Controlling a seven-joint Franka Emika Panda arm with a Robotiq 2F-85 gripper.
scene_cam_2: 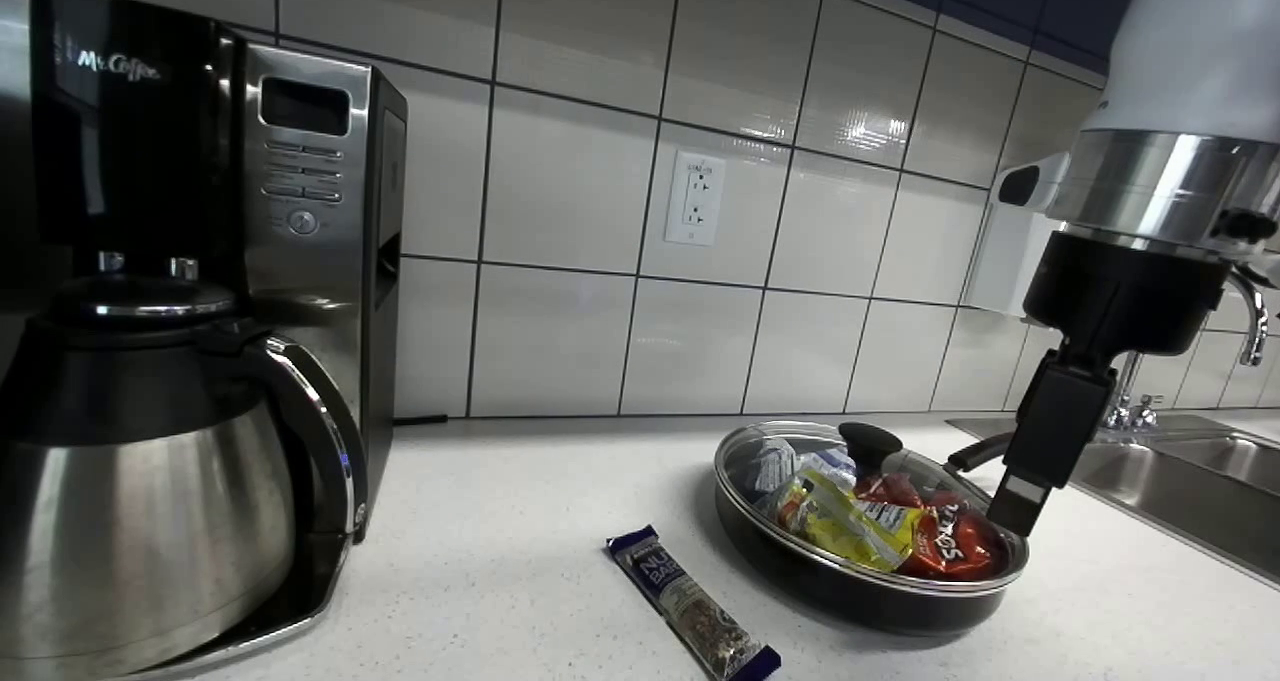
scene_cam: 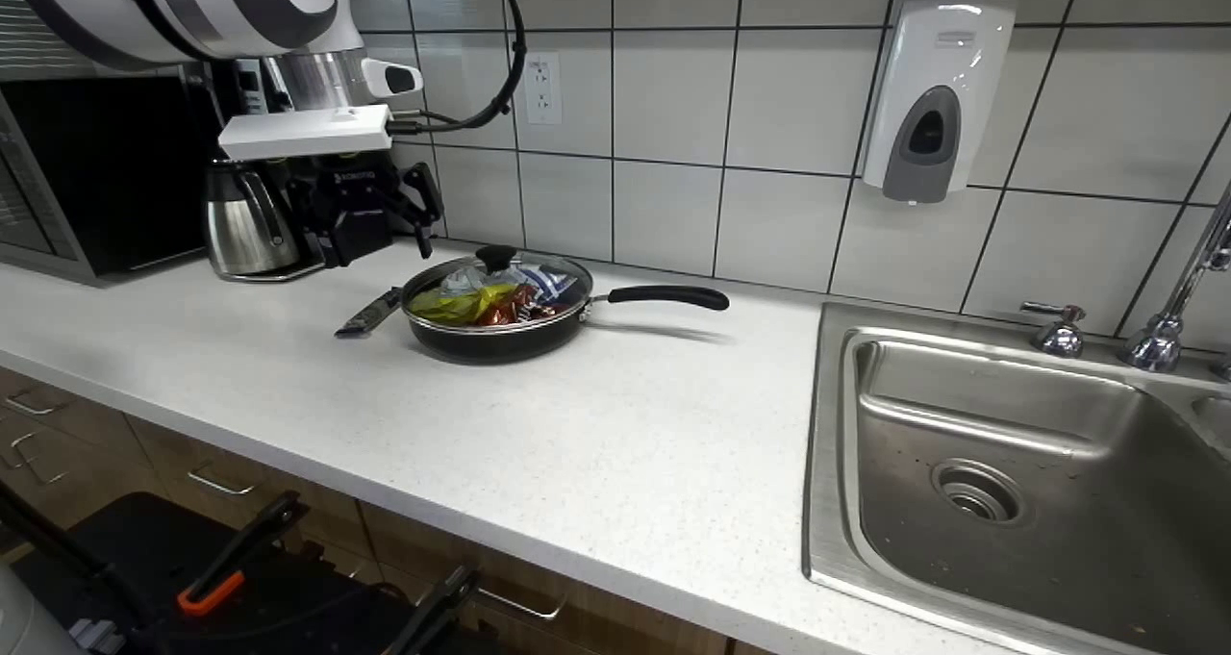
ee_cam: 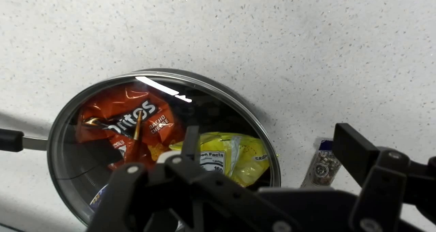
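Note:
My gripper (scene_cam: 380, 241) is open and empty above the counter; it also shows in an exterior view (scene_cam_2: 1020, 501) and in the wrist view (ee_cam: 267, 133). A black pan (scene_cam: 486, 347) with a glass lid sits below it in both exterior views (scene_cam_2: 860, 601). The lid has a black knob (scene_cam_2: 868, 441). Under the glass lie a red Doritos bag (ee_cam: 136, 119), a yellow bag (ee_cam: 235, 150) and a blue-white wrapper (scene_cam_2: 800, 466). A nut bar (scene_cam_2: 690, 601) lies flat on the counter beside the pan, partly behind a fingertip in the wrist view (ee_cam: 322, 167). The knob is hidden there.
The pan's black handle (scene_cam: 668, 295) points toward the steel sink (scene_cam: 830, 463). A coffee maker (scene_cam_2: 320, 251) with a steel carafe (scene_cam_2: 150, 521) stands near a black microwave (scene_cam: 115, 174). A soap dispenser (scene_cam: 947, 68) hangs on the tiled wall. A faucet (scene_cam: 1164, 333) stands behind the sink.

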